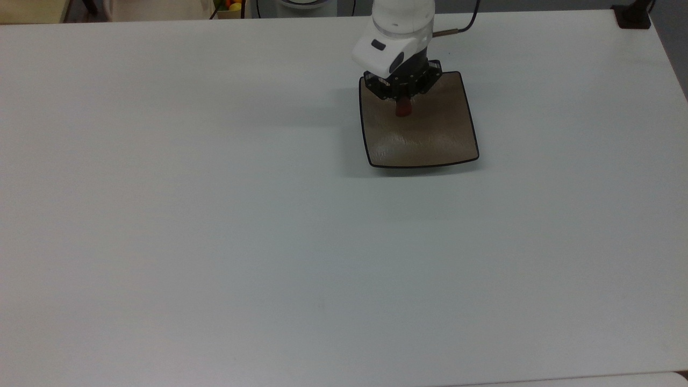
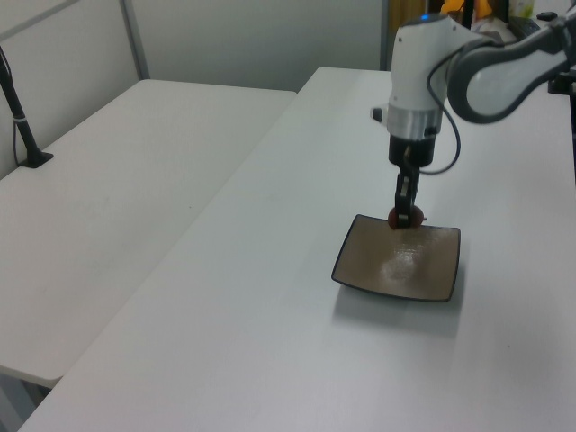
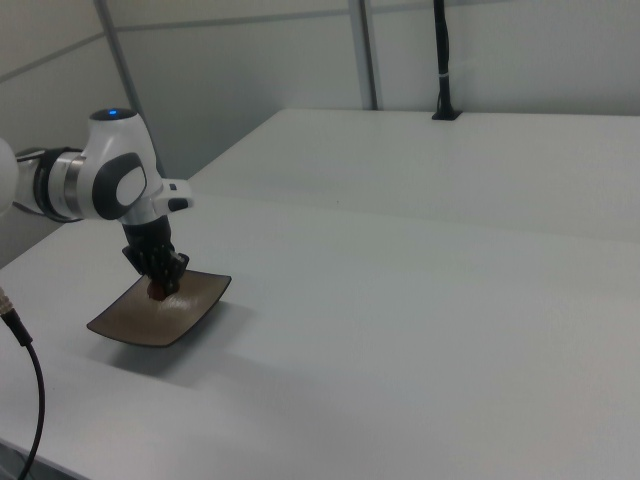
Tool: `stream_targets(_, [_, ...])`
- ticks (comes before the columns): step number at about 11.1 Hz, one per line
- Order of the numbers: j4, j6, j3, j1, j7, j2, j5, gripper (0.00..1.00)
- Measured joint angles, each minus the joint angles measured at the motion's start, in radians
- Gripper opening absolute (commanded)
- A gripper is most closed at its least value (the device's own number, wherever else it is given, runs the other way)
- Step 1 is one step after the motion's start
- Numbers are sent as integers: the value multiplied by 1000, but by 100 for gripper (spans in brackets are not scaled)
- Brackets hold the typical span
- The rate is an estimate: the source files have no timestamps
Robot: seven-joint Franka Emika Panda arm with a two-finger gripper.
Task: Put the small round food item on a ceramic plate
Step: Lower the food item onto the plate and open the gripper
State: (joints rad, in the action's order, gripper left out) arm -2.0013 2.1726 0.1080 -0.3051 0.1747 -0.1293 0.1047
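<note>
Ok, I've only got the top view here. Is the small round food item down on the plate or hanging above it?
Observer: In the left view the small round food item sits low over the ceramic plate's far edge. I cannot tell whether they touch.
Operator: Are the fingers tilted?
Observer: No, the left view shows the fingers pointing straight down, shut on it.
Operator: Anything beside this table?
Observer: A second white table adjoins it on the left view's left.
</note>
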Motion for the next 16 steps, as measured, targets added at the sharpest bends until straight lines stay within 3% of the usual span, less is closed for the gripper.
stream_targets(3, [-28, 104, 0, -37, 82, -59, -56, 7])
stream_targets(8, [-71, 197, 0, -49, 110, -88, -88, 22])
stream_targets(10, [-71, 197, 0, -49, 113, -91, -88, 77])
stream_targets(11, [-71, 197, -1, -49, 115, -91, -88, 91])
stream_targets(12, [-71, 197, -1, -49, 116, -91, -88, 100])
stream_targets(16, [-71, 197, -1, -49, 119, -93, -88, 100])
